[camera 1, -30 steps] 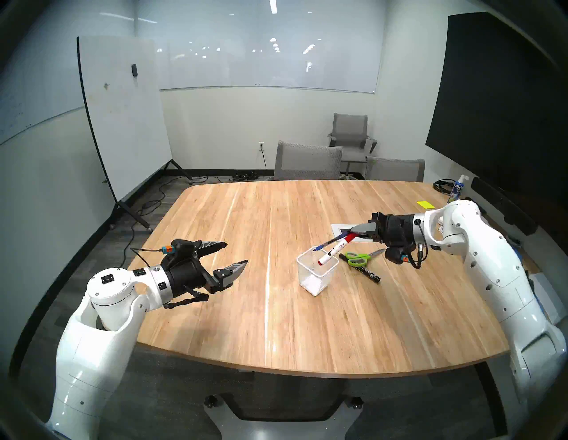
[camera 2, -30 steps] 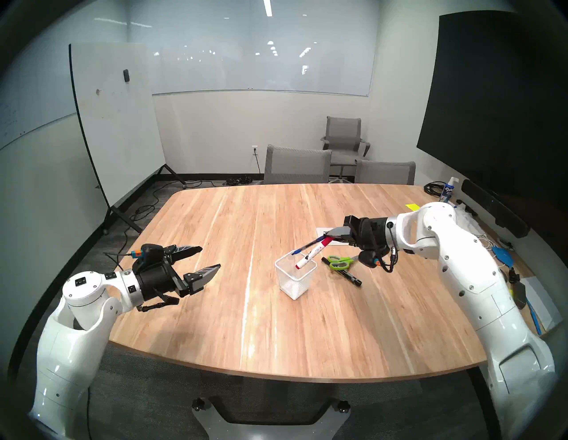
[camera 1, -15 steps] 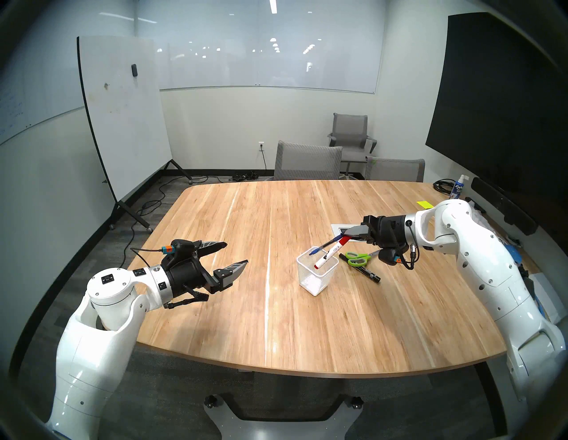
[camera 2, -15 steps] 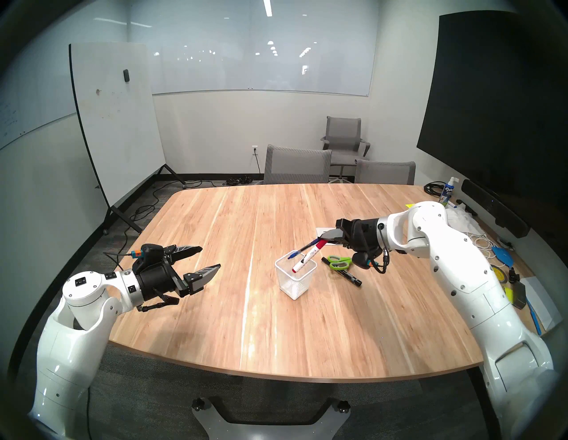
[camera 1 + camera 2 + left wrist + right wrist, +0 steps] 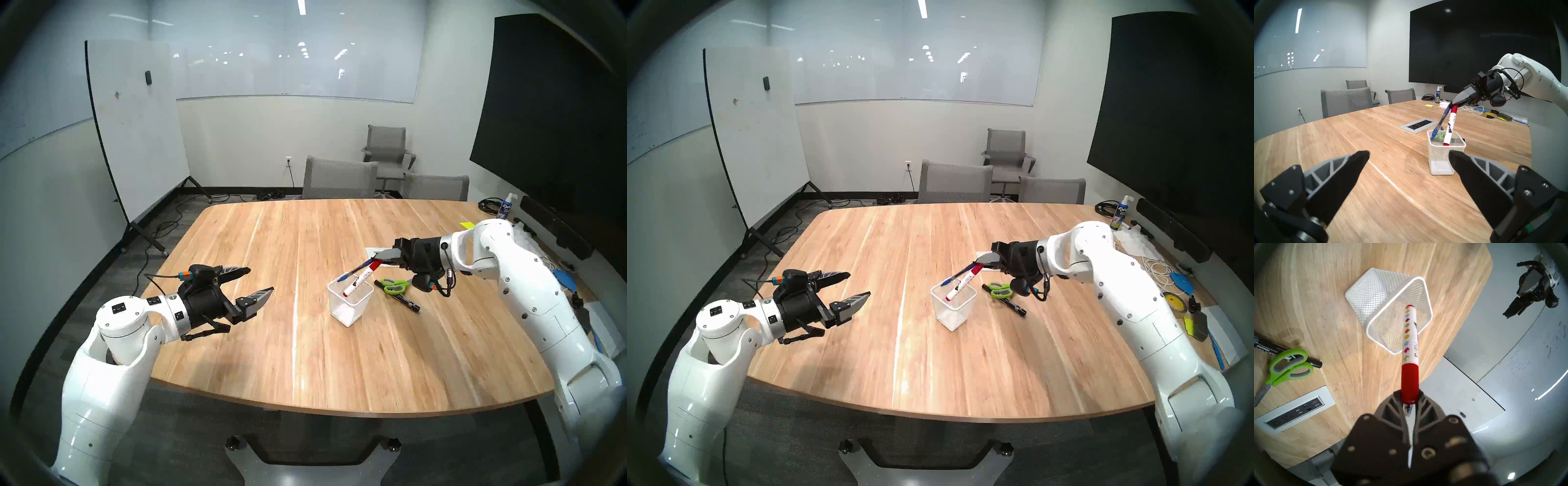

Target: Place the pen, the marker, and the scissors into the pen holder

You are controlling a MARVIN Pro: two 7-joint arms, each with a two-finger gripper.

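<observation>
My right gripper (image 5: 376,263) is shut on two things at once: a white marker (image 5: 358,281) with a red cap and a slim blue-capped pen (image 5: 353,272). Both slant down to the left, and their lower ends dip just inside the rim of the white mesh pen holder (image 5: 1442,157). In the right wrist view the marker (image 5: 1410,338) points into the holder (image 5: 1373,293) and the pen is mostly hidden behind it. The green scissors (image 5: 395,285) lie flat on the table, right of the holder. My left gripper (image 5: 261,280) hangs open and empty, far to the left.
A black marker (image 5: 398,298) lies under the scissors. A power outlet plate (image 5: 1296,410) is set into the table behind them. Clutter, a spray bottle (image 5: 1119,212) and cables fill the table's far right edge. Grey chairs (image 5: 339,178) stand at the far side.
My right arm has moved slightly left, carrying the pen and marker so their lower ends shifted a little across the holder's opening. The left arm has not moved.
</observation>
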